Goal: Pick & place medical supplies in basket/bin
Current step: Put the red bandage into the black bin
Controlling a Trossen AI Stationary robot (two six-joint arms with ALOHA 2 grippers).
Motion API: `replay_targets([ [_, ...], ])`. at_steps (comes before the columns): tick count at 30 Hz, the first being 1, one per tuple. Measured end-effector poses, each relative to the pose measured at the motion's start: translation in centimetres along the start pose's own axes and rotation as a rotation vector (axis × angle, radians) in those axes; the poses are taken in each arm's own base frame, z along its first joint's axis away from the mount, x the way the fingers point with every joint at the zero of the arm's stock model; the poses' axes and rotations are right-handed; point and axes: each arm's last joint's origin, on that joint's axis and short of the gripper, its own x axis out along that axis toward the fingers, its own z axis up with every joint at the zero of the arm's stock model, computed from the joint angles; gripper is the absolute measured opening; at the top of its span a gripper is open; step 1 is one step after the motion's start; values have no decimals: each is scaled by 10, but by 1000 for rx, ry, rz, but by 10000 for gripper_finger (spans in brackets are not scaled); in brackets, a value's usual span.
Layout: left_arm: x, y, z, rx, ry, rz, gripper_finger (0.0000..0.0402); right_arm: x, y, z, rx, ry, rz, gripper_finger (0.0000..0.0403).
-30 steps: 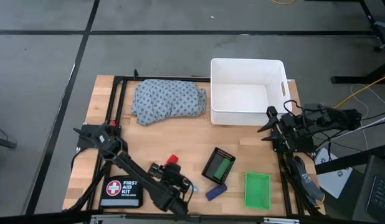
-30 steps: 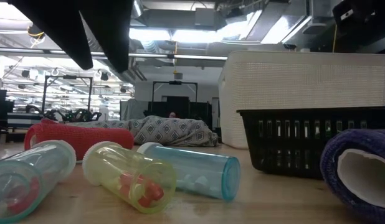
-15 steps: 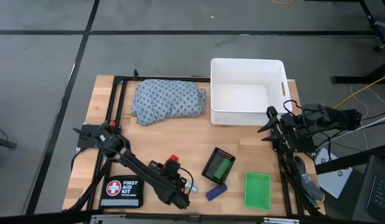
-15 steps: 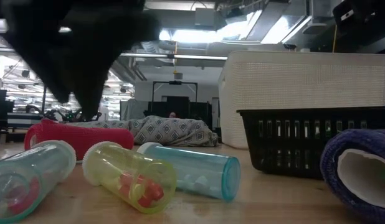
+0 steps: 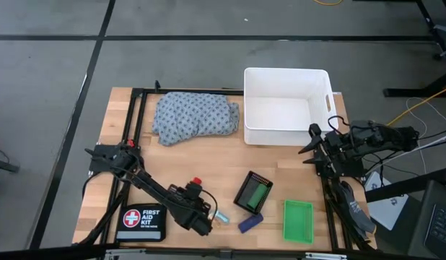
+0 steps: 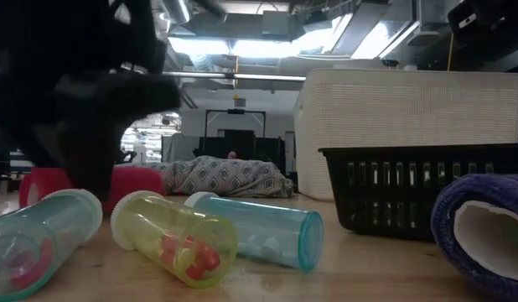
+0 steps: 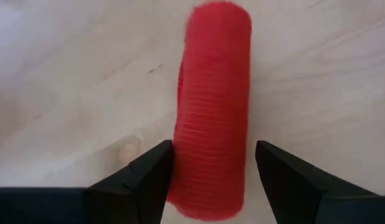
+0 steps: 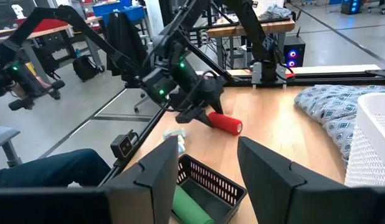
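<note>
Step in hand looks like the grasp on the red roll (image 7: 212, 112): left gripper (image 7: 212, 180) is down over it near the table's (image 5: 208, 155) front edge, fingers (image 7: 139, 180) spread wide w/ the roll lying between them, one finger about touching its side, the other a bit off, nothing held yet. Next move, I'd judge: close on the roll, lift, carry to a container, e.g. the black mesh tray (image 5: 252, 192) nearby or the white tub (image 5: 286, 106) at the back. Roll is bright red, ribbed, lying flat on the wood; may slip or roll if squeezed off-centre. Right gripper (image 8: 205, 171) waits at the table's right edge, fingers apart, empty.
</note>
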Motion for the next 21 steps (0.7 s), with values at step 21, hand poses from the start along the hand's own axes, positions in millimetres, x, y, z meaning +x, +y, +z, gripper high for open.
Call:
replay_targets([
  [21,-30,-27,25,-6,-217,-227,109,0,0,0,11,0,-3,167],
])
